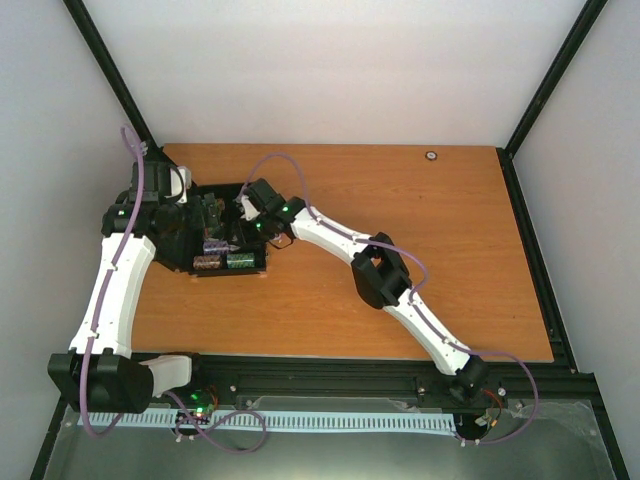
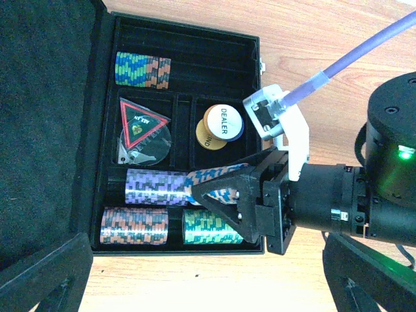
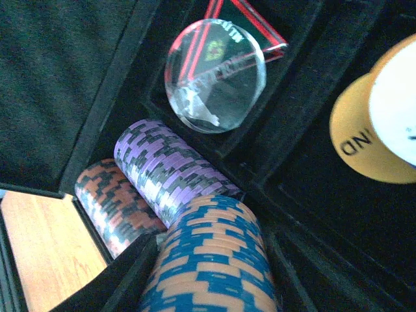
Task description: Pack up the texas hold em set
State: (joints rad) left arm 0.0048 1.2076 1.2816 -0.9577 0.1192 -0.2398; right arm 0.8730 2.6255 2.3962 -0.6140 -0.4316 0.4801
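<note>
**Wooden tabletop, open case, one chip stack going in**

White walls and a black frame enclosed the wooden table (image 1: 420, 240). From above, the case (image 1: 205, 263) lay open toward the table's left rear. The left arm (image 1: 115, 290) and right arm (image 1: 400, 295) both converged on it.

Seen from the left wrist, the left gripper (image 2: 208, 286) hung above the case with its jaws wide and nothing between them. It was probably parked there to watch, or to be ready for the lid (image 2: 45, 117). The tray already held the triangular token (image 2: 133, 117), the dealer discs (image 2: 221, 125), a purple stack (image 2: 153, 185), an orange stack (image 2: 133, 225), a green stack (image 2: 208, 229) and a far stack (image 2: 143, 70). The right gripper (image 2: 214, 185) was pinched part-way closed on a blue-and-orange chip stack (image 2: 205, 175). That stack lay on its side, end-on to the purple one, apparently so it would fill the rest of that row.

From the right wrist, the held stack filled the foreground and touched the purple stack, with the orange one just beyond. A clear disc (image 3: 214, 75) rested on the token, keeping that compartment's pieces together.
</note>
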